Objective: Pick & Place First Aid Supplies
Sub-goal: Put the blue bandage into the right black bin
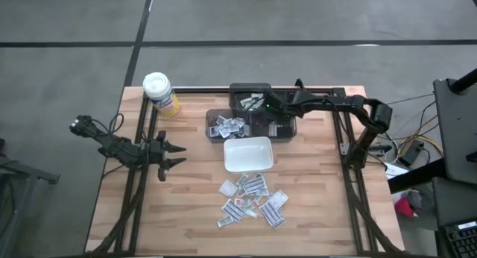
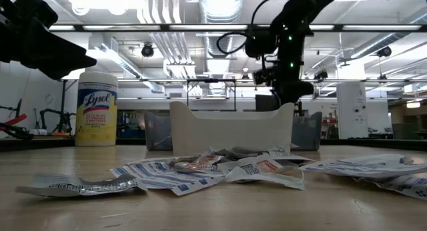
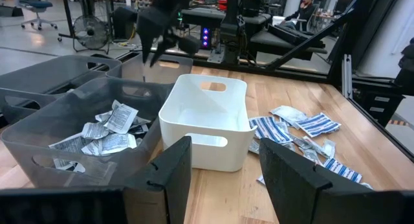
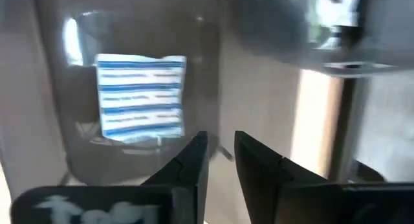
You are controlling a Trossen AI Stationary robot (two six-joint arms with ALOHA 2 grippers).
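Observation:
Several first aid packets (image 1: 252, 200) lie in a loose pile on the table's near half, in front of the white dish (image 1: 248, 154). More packets (image 3: 103, 130) lie in the clear grey bin (image 1: 223, 127) behind the dish. My right gripper (image 4: 221, 160) hangs over the bins at the far side, pointing down, open by a narrow gap with nothing between its fingers. Below it one blue-striped packet (image 4: 141, 98) lies flat on a grey bin's floor. My left gripper (image 3: 223, 175) waits open at the table's left, level, facing the dish.
A yellow canister with a white lid (image 1: 159, 94) stands at the far left corner. A second dark bin (image 1: 250, 96) sits behind the clear one. Bare wood lies left of the dish and along the near edge.

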